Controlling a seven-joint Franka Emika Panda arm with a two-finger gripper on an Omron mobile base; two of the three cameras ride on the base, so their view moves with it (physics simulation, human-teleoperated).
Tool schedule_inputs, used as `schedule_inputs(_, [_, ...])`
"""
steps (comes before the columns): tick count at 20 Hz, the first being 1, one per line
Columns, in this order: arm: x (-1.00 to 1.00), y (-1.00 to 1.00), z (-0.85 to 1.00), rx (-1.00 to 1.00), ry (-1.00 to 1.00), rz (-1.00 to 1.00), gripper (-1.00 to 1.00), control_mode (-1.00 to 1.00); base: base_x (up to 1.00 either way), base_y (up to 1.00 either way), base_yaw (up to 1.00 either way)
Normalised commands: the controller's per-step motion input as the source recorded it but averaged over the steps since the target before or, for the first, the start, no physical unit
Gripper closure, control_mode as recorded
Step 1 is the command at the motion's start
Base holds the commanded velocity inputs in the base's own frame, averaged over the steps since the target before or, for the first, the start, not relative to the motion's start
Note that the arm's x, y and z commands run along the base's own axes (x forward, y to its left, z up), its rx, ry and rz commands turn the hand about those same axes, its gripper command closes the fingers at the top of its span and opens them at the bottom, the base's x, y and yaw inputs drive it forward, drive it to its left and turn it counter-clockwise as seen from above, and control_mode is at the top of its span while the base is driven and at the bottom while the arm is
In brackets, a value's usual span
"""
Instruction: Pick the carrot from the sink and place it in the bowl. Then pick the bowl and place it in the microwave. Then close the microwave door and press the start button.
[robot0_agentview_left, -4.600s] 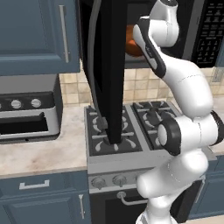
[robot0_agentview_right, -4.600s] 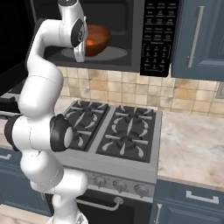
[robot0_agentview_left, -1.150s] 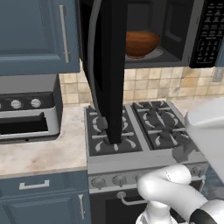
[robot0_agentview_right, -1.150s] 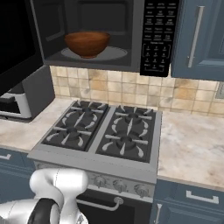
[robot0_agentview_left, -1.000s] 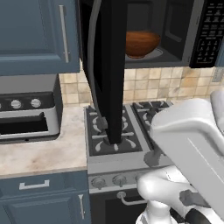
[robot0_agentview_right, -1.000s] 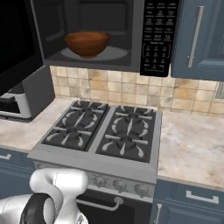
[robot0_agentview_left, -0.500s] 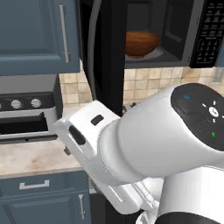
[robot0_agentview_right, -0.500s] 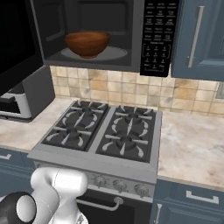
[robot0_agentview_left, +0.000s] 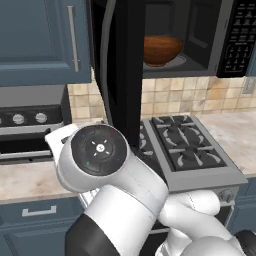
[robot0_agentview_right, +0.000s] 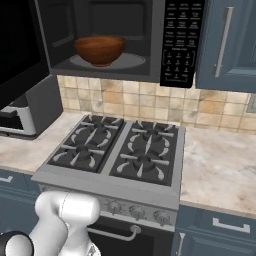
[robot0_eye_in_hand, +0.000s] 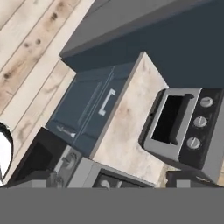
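Item, fingers: spread wide and empty by our reckoning; the hand looks down on a grey knobbed toaster oven on the bench.

Item, bowl: reddish-brown, resting on the glass plate inside the open microwave; carrot too hidden to confirm.

Item, microwave door: swung fully out over the stove.

Risk, we judge: the folded arm sits just beside the door; a wide swing could knock it or slam it.
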Motion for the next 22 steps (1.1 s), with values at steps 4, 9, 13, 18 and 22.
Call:
schedule_inputs(4, [1.0,0.47,-0.35,-0.04,-0.11,-0.14,-1.0,-1.0,0.0,0.0,0.0])
schedule_inputs(9, [0.97,0.68,-0.04,-0.04,-0.06,-0.14,-1.0,-1.0,0.0,0.0,0.0])
schedule_inputs(13, [0.64,0.14,0.0,0.0,0.0,-0.15,-1.0,-1.0,0.0,0.0,0.0])
schedule_inputs(18, [0.2,-0.48,0.14,0.02,-0.02,-0.16,-1.0,-1.0,0.0,0.0,0.0])
schedule_inputs(22, [0.0,-0.91,0.5,0.07,-0.14,-0.09,-1.0,-1.0,0.0,0.0,0.0])
